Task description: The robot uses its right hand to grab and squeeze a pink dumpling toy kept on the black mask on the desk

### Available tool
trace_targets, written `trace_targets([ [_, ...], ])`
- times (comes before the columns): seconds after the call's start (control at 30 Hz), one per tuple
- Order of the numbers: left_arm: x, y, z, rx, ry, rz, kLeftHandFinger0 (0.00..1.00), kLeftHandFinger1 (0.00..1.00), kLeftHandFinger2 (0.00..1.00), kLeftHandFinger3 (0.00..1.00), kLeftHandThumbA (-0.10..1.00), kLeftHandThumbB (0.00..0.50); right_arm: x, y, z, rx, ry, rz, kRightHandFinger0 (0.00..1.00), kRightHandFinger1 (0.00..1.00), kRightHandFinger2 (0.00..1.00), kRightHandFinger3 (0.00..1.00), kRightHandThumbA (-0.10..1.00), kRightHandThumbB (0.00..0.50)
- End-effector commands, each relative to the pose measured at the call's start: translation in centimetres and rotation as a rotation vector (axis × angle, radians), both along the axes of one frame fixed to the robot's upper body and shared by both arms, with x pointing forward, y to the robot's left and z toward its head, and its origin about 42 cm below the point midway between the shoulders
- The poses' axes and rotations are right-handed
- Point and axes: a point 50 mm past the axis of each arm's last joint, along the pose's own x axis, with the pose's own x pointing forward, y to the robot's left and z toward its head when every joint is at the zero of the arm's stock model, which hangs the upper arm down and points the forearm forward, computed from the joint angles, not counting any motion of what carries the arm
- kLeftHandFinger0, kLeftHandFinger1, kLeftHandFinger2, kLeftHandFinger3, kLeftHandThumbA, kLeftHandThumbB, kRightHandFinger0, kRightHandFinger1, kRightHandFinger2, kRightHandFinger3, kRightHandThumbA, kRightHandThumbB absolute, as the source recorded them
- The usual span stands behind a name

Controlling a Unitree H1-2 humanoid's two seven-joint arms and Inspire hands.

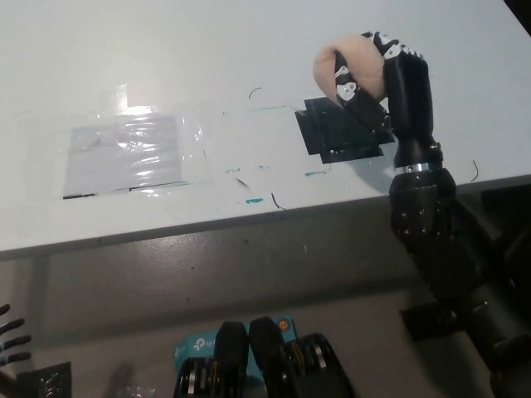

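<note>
The black right hand [383,73] is clenched around the soft pink dumpling-shaped toy [353,64], holding it raised above the white surface [207,58], at the far right of the scene. The flat black square mask [336,131] lies bare on the surface directly beneath, near the front edge. To the left sits a clear plastic sheet [129,153] taped flat. The black left hand [12,332] shows only fingertips at the lower left corner, below the surface; its state cannot be told.

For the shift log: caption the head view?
Black right hand holds pink dumpling toy lifted above the black mask.
</note>
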Motion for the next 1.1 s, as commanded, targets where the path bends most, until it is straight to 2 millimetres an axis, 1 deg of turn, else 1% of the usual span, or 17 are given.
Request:
trace_targets([
  [0.0,0.4,1.0,2.0,0.038,-0.054,0.000,0.69,0.75,0.83,0.92,1.00,0.109,-0.1,0.0,3.0,0.054,-0.173,0.018,0.00,0.14,0.45,0.11,-0.10,0.284],
  [0.1,0.7,1.2,2.1,0.036,-0.059,0.000,0.70,0.75,0.82,0.93,1.00,0.122,-0.1,0.2,2.5,0.061,-0.163,0.018,0.00,0.13,0.44,0.09,-0.10,0.282],
  [0.13,0.7,1.2,2.2,0.039,-0.058,-0.005,0.70,0.75,0.82,0.94,1.00,0.131,-0.2,0.2,2.3,0.055,-0.157,0.024,0.00,0.12,0.43,0.09,-0.10,0.263],
  [0.2,0.7,1.3,2.3,0.035,-0.066,-0.010,0.71,0.77,0.85,0.95,1.00,0.114,-0.1,0.5,1.8,0.048,-0.147,0.015,0.00,0.08,0.41,0.09,-0.10,0.269],
  [0.27,0.7,1.3,2.4,0.040,-0.070,-0.010,0.70,0.77,0.85,0.95,1.00,0.117,-0.2,0.7,1.5,0.041,-0.135,0.020,0.00,0.05,0.39,0.09,-0.10,0.251],
  [0.4,0.8,1.2,2.5,0.042,-0.071,-0.013,0.72,0.77,0.85,0.93,1.00,0.112,-0.2,0.8,1.0,0.039,-0.127,0.012,0.00,0.02,0.38,0.10,-0.10,0.259],
  [0.57,0.9,1.2,2.7,0.039,-0.074,0.001,0.71,0.76,0.86,0.95,1.00,0.106,0.0,0.6,0.2,0.045,-0.101,-0.001,0.00,0.06,0.41,0.09,-0.10,0.262],
  [0.73,0.9,1.4,2.6,0.044,-0.072,-0.002,0.70,0.76,0.85,0.94,1.00,0.131,0.0,0.5,-0.3,0.039,-0.082,-0.001,0.00,0.06,0.43,0.09,-0.10,0.255],
  [0.8,1.0,1.5,2.6,0.039,-0.071,-0.010,0.72,0.77,0.86,0.96,1.00,0.141,0.4,0.3,-0.6,-0.008,-0.030,0.024,0.00,0.08,0.44,0.10,-0.10,0.222],
  [0.83,0.9,1.4,2.6,0.036,-0.069,-0.007,0.73,0.77,0.86,0.96,1.00,0.134,0.9,0.1,-1.0,-0.085,0.051,0.053,0.46,0.14,0.47,0.20,-0.10,0.239],
  [0.87,1.0,1.5,2.6,0.039,-0.068,-0.006,0.72,0.77,0.86,0.95,1.00,0.146,1.3,0.0,-1.1,-0.150,0.117,0.064,0.39,0.18,0.53,0.25,-0.10,0.229],
  [0.9,1.0,1.5,2.6,0.041,-0.070,-0.006,0.71,0.76,0.85,0.94,1.00,0.137,1.7,-0.1,-1.3,-0.218,0.182,0.066,0.26,0.27,0.65,0.32,-0.10,0.178],
  [0.93,0.9,1.5,2.6,0.042,-0.071,-0.005,0.71,0.75,0.84,0.93,1.00,0.134,2.1,-0.2,-1.5,-0.326,0.268,0.064,0.24,0.39,0.71,0.34,-0.10,0.189],
  [0.97,0.7,1.5,2.6,0.040,-0.068,-0.001,0.72,0.76,0.84,0.94,1.00,0.131,2.5,-0.2,-1.9,-0.424,0.345,0.074,0.16,0.47,0.77,0.38,-0.10,0.158],
  [1.0,0.7,1.5,2.6,0.041,-0.070,-0.001,0.72,0.76,0.84,0.95,1.00,0.131,2.7,-0.3,-2.2,-0.446,0.376,0.084,0.06,0.47,0.79,0.42,-0.10,0.115],
  [1.03,0.6,1.5,2.5,0.044,-0.071,-0.003,0.72,0.76,0.84,0.95,1.00,0.131,2.8,-0.4,-2.6,-0.456,0.399,0.090,0.00,0.45,0.76,0.39,-0.10,0.069],
  [1.07,0.6,1.4,2.5,0.040,-0.069,0.000,0.72,0.76,0.84,0.95,1.00,0.131,2.9,-0.6,-3.2,-0.492,0.436,0.093,0.00,0.44,0.72,0.45,-0.10,0.018],
])
